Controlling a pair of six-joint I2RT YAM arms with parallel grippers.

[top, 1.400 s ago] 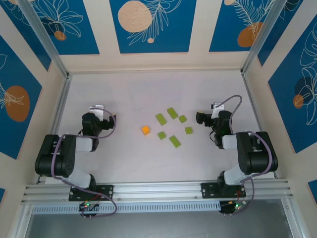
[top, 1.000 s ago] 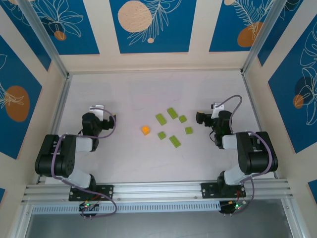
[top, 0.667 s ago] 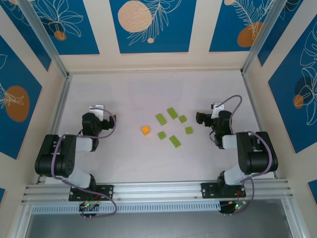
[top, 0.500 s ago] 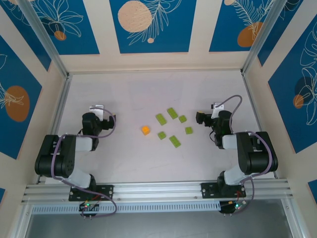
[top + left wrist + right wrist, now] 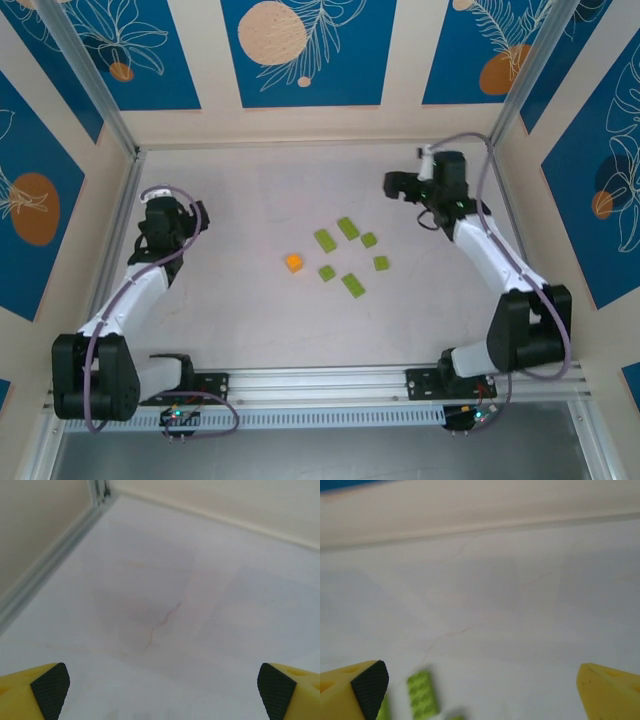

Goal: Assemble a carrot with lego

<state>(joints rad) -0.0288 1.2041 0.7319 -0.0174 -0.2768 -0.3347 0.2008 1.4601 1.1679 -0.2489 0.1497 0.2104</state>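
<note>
Both grippers stand spread wide and hold nothing. The left gripper (image 5: 172, 212) shows its fingers (image 5: 46, 690) at the two lower corners of its wrist view, with bare table (image 5: 165, 605) between them. The right gripper (image 5: 395, 186) shows its fingers (image 5: 364, 687) just as far apart.

Nearest, the arm bases sit on the rail (image 5: 320, 385) at the table's edge. The lego (image 5: 327, 272) lies loose mid-table between the arms, with every piece apart from the others. The green bricks start with an oblong (image 5: 353, 285) nearest. Two squares lie just beyond it, and two more oblongs and a square lie further back. The orange block (image 5: 294, 262) lies leftmost, near the greens but not touching.

The left gripper is well left of the bricks, near the table's left side. The right gripper is farther back, beyond and right of the bricks, near the back wall (image 5: 310, 125). Its wrist view catches a blurred brick (image 5: 422, 695) beside its left finger.
</note>
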